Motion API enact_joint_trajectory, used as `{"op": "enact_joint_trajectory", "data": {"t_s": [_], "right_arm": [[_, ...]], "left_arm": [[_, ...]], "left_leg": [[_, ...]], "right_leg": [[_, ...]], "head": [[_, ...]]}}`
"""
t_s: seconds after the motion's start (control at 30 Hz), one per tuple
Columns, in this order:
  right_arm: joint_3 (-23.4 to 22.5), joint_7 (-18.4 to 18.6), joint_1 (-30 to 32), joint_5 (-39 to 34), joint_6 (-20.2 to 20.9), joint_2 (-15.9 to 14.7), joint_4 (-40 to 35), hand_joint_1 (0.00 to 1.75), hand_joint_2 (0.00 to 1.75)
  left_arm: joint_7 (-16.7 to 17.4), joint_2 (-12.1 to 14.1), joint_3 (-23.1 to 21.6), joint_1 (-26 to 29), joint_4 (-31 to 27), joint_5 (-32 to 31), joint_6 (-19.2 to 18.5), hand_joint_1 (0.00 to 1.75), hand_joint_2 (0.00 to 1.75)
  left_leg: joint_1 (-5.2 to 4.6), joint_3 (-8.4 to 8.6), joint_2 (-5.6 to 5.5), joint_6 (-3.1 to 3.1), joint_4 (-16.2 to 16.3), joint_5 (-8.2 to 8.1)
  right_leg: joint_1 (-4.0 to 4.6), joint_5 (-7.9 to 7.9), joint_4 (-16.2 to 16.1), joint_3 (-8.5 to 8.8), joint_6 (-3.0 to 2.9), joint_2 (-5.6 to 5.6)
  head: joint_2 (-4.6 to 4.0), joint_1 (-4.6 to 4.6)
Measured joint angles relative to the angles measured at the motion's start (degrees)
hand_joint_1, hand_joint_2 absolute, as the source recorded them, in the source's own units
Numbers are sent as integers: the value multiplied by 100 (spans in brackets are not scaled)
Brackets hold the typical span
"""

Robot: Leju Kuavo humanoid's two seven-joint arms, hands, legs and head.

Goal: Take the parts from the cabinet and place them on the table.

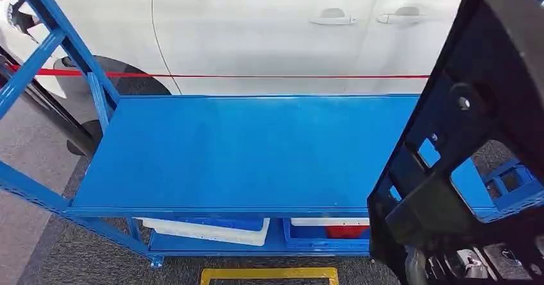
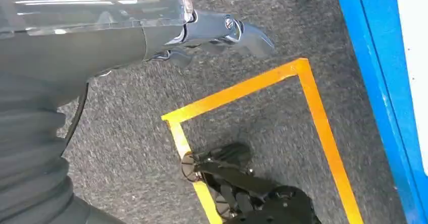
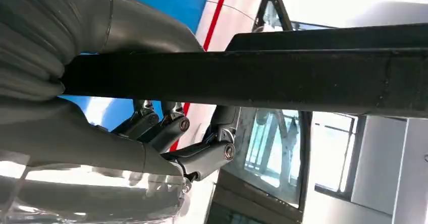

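Observation:
A large black plastic part [image 1: 475,137] with cut-out openings stands upright at the right of the head view, over the right end of the blue table top [image 1: 244,150]. In the right wrist view my right hand [image 3: 151,128] grips this black part [image 3: 282,77] along its edge, thumb on one side and dark fingers [image 3: 202,153] curled around the other. My left hand [image 2: 212,35] hangs above the grey carpet with its fingers apart and nothing in it.
The blue table has a lower shelf with a white tray [image 1: 212,230] and a blue bin [image 1: 321,233]. A white car [image 1: 276,28] stands close behind. Blue frame posts [image 1: 58,34] rise at the left. Yellow floor tape [image 1: 269,274] marks the carpet.

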Motion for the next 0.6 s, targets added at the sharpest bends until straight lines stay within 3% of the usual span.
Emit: {"op": "enact_joint_trajectory", "data": {"t_s": [0.37, 0.5, 0.57, 0.6], "right_arm": [[883, -201, -9, 238, -635, 2, 0, 175, 175], [1219, -295, -23, 371, -948, 0, -2, 175, 175], [1404, -302, -45, 420, -1093, -20, -26, 175, 175], [1500, -304, -58, 439, -1196, -46, -59, 175, 175]], "left_arm": [[0, -44, 593, -292, 490, -667, 336, 0, 175], [9, -33, 717, -432, 734, -805, 585, 0, 175], [13, -26, 759, -506, 871, -873, 730, 0, 175], [13, -9, 774, -553, 952, -879, 816, 0, 175]], "left_leg": [[-27, 0, 0, 12, 12, -1], [-52, -9, 0, 61, 34, 0], [-71, -18, 0, 95, 41, 20], [-78, -26, -2, 141, 15, 71]], "right_leg": [[-34, 13, -4, -1, 23, -3], [-60, 31, -7, 0, 65, -4], [-80, 65, -27, 4, 103, -4], [-83, 105, -56, 15, 143, -2]], "head": [[0, -2], [0, 0], [0, 2], [0, -7]]}}
